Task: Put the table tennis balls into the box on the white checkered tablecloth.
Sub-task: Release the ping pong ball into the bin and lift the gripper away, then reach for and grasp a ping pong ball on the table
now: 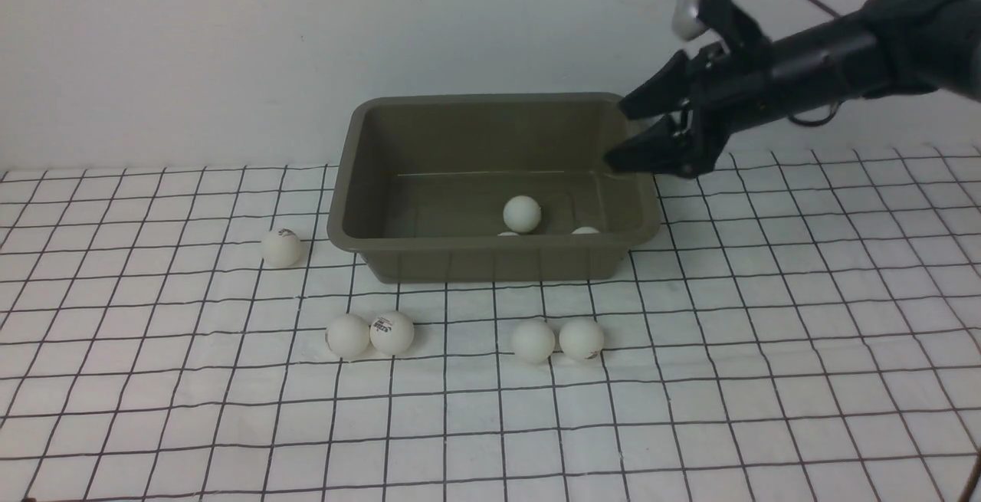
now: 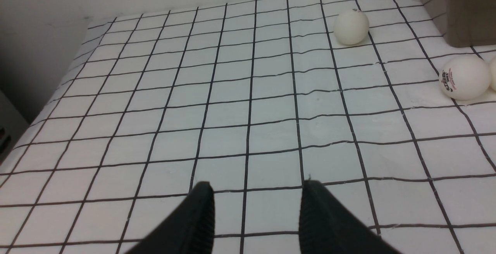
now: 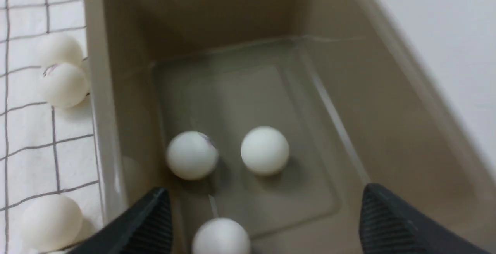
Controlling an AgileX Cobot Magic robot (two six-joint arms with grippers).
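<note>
The olive-grey box point(image 1: 490, 264) stands on the white checkered tablecloth point(image 1: 690, 410). Three table tennis balls lie inside it: one point(image 3: 264, 150) mid-floor, one point(image 3: 192, 155) beside it and one point(image 3: 221, 236) near the wall below my gripper. My right gripper point(image 1: 617, 134) hangs open and empty over the box's right end, also seen as the right gripper point(image 3: 265, 190) from the wrist. Several more balls rest on the cloth: one point(image 1: 281, 247) left of the box, a pair point(image 1: 347, 335) and another pair point(image 1: 533, 341) in front. My left gripper point(image 2: 257, 185) hovers low over bare cloth, fingers apart, holding nothing.
A white wall runs close behind the box. In the left wrist view the cloth's edge drops off at the far left, with a ball point(image 2: 350, 27), a logo ball point(image 2: 465, 77) and the box corner point(image 2: 471, 13) ahead.
</note>
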